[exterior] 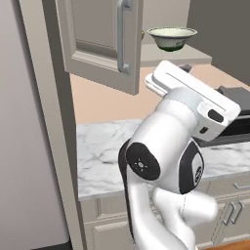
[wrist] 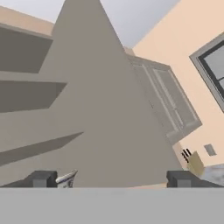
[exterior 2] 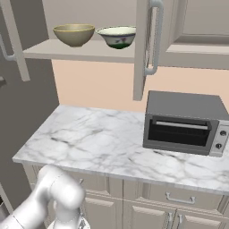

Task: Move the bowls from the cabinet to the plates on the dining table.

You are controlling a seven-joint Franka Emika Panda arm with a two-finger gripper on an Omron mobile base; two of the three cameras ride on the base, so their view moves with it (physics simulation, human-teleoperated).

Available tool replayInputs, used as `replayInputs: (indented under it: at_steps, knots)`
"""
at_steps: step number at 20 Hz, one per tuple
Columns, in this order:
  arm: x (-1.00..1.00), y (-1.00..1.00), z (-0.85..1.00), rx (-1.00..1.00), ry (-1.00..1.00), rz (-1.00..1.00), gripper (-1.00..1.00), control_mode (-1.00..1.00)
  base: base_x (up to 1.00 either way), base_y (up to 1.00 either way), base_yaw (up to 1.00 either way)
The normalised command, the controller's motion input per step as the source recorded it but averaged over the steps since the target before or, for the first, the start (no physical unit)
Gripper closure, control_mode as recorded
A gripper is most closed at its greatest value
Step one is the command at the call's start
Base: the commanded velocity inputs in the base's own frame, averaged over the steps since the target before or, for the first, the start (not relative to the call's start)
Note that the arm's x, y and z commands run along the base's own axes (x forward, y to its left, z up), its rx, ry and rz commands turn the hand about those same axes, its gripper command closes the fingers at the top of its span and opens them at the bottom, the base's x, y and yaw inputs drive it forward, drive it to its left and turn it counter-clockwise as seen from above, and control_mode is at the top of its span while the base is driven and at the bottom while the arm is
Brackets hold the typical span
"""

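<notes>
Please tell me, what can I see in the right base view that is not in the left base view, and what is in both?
Right base view alone: a tan round ceramic bowl on the grey-beige cabinet shelf, and the front of the grey toaster oven.
Left base view alone: the white robot arm's big dark-jointed elbow.
Both: the cream, green-bottomed ceramic bowl, the open cabinet door, the marble counter.
</notes>
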Motion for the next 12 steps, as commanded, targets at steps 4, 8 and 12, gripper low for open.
replayInputs:
  at_steps: [4,8,12]
  knots:
    - [-0.06,-0.61,-0.06,0.10,0.10,0.07,-1.00,-1.00,0.00,0.00,0.00]
    - [0.11,-0.65,-0.07,0.02,0.02,0.18,-1.00,-1.00,0.00,0.00,0.00]
    - [0.35,-0.45,-0.23,0.00,0.05,0.27,-1.00,-1.00,0.00,0.00,0.00]
